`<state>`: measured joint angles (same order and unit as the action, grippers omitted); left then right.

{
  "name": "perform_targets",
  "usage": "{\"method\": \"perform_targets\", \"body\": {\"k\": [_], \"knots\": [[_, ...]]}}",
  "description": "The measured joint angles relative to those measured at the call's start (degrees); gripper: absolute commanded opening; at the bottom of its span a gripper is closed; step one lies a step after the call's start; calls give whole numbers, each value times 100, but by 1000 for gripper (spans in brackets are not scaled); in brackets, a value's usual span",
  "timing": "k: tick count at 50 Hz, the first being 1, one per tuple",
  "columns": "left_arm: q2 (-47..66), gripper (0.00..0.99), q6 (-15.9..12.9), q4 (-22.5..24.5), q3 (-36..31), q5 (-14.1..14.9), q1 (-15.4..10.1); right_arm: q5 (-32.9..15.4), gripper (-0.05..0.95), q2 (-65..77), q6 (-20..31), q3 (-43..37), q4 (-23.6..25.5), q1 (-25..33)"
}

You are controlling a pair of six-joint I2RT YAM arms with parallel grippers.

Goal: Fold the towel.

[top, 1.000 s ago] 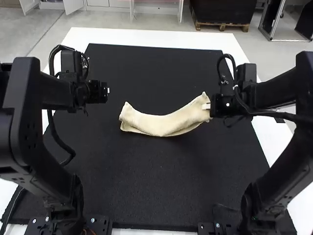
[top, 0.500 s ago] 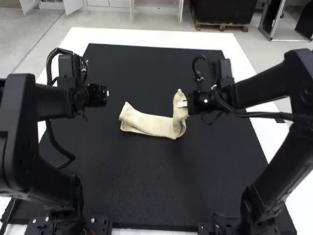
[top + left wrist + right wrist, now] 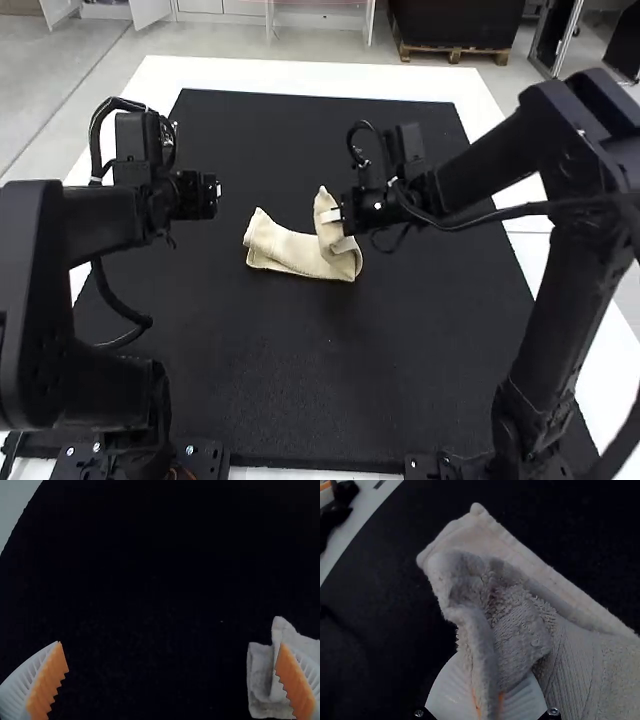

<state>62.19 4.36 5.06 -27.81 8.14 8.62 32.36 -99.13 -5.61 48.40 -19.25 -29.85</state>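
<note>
Left arm [image 3: 70,230]: based near left, bent; its gripper [image 3: 217,190] points right. Left wrist view: white ribbed fingers [image 3: 20,687] spread wide, orange pads [image 3: 49,682] facing, well apart. Right arm [image 3: 565,270]: based near right, elbow raised, forearm angled left toward the middle; its gripper [image 3: 330,214] points left. Right wrist view: ribbed fingers [image 3: 524,700] brought close together.

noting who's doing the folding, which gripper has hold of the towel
The right gripper: its fingers are shut on the raised end of the towel. The left gripper, by contrast, stands open, apart from the cloth.
</note>
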Motion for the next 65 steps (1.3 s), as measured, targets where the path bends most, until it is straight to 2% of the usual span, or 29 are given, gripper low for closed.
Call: {"method": "perform_targets", "body": {"k": [24, 46, 54, 58, 62, 65], "knots": [[0, 970, 0, -9, 42, -28, 0, 0, -21, -1023, -107, 977, -101, -476], [0, 969, 0, -9, 42, -42, -2, 2, -20, -1609, -173, 1646, -120, -533], [0, 969, 0, -11, 42, -42, 0, 52, 34, -1679, -286, 1794, -146, -535], [0, 969, 0, -9, 46, -42, 0, 136, 203, -1679, -393, 1821, -299, -533], [0, 969, 0, -9, 74, -42, -2, 221, 513, -1679, -566, 1843, -505, -535], [0, 969, 0, -13, 103, -42, 0, 291, 677, -1679, -686, 1891, -555, -533]]}}
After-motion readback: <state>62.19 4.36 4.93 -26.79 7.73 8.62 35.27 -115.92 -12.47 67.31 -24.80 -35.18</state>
